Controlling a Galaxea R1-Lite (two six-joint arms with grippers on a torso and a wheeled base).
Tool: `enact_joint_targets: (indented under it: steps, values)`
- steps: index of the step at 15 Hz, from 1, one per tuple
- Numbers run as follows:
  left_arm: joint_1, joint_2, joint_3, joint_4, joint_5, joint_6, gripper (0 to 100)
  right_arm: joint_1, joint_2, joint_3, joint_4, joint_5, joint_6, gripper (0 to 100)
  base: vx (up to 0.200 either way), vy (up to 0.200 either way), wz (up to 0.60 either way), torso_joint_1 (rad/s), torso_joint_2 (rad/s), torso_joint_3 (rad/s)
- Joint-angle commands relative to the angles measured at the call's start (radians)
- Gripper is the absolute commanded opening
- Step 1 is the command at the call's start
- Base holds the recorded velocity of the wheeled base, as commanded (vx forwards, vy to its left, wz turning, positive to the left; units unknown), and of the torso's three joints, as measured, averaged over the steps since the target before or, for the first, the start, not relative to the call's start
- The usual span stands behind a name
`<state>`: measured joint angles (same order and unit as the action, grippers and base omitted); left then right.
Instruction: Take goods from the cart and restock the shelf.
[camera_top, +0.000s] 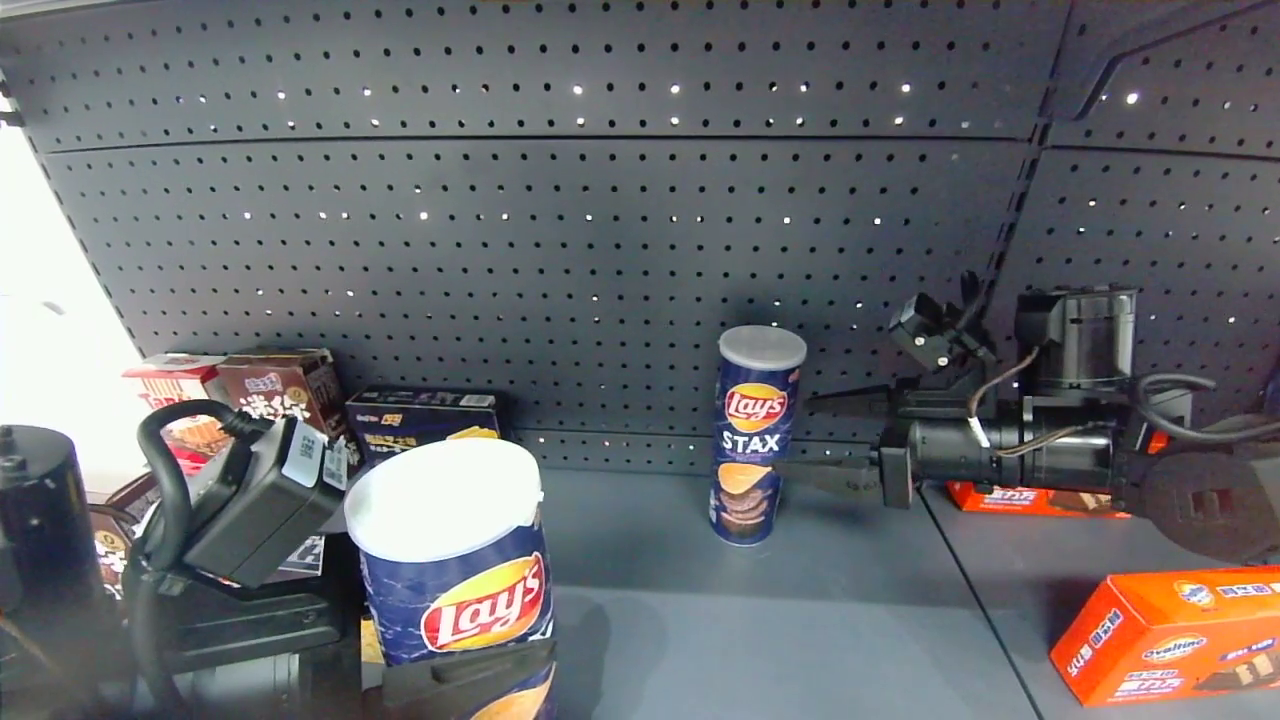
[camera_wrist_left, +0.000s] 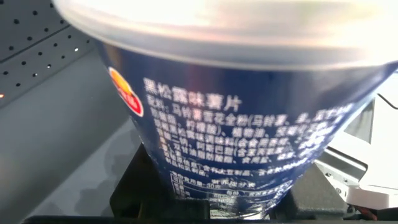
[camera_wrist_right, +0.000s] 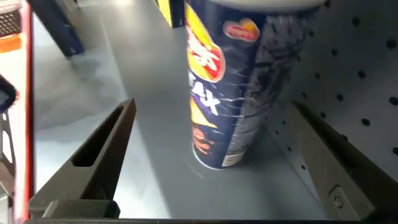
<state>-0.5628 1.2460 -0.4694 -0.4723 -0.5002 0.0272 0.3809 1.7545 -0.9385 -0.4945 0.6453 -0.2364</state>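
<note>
A blue chips can (camera_top: 758, 435) with a grey lid stands upright on the shelf (camera_top: 750, 620), close to the pegboard back wall. My right gripper (camera_top: 798, 437) is open beside it, fingers pointing at the can. In the right wrist view the can (camera_wrist_right: 230, 87) stands between the spread fingers (camera_wrist_right: 93, 155) with a gap on each side. A second blue chips can (camera_top: 455, 560) with a white lid is held upright at the front left, my left gripper (camera_top: 470, 680) shut on its lower part. Its printed side (camera_wrist_left: 236, 124) fills the left wrist view.
Red and brown snack boxes (camera_top: 270, 385) and a dark blue box (camera_top: 425, 420) stand at the shelf's back left. An orange box (camera_top: 1165, 630) lies at the front right, another orange box (camera_top: 1030, 500) behind the right arm. Bare shelf lies between the two cans.
</note>
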Motion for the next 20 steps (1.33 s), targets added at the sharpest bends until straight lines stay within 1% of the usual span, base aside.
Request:
enact_joint_targets:
  steps: [1, 4, 9, 10, 20]
  values:
    - [0.0, 0.001, -0.002, 0.0, 0.0, -0.001, 0, -0.01, 0.051, -0.013, -0.006, 0.0, -0.001, 100, 0.0, 0.0, 0.0, 0.0, 0.0, 0.0]
    - [0.0, 0.001, -0.005, 0.0, 0.0, -0.001, 0, -0.03, 0.103, -0.013, -0.044, 0.002, -0.001, 100, 0.0, 0.0, 0.0, 0.0, 0.0, 0.0]
    - [0.001, 0.001, -0.005, 0.0, 0.0, -0.001, 0, -0.033, 0.166, -0.032, -0.076, 0.014, -0.001, 100, 0.0, 0.0, 0.0, 0.0, 0.0, 0.0]
    - [0.001, 0.001, -0.003, 0.001, 0.0, -0.001, 0, -0.031, 0.181, -0.039, -0.085, 0.027, -0.001, 100, 0.0, 0.0, 0.0, 0.0, 0.0, 0.0]
    - [0.003, 0.003, 0.001, 0.003, 0.0, -0.001, 0, 0.016, 0.273, -0.089, -0.099, 0.027, -0.001, 100, 0.0, 0.0, 0.0, 0.0, 0.0, 0.0]
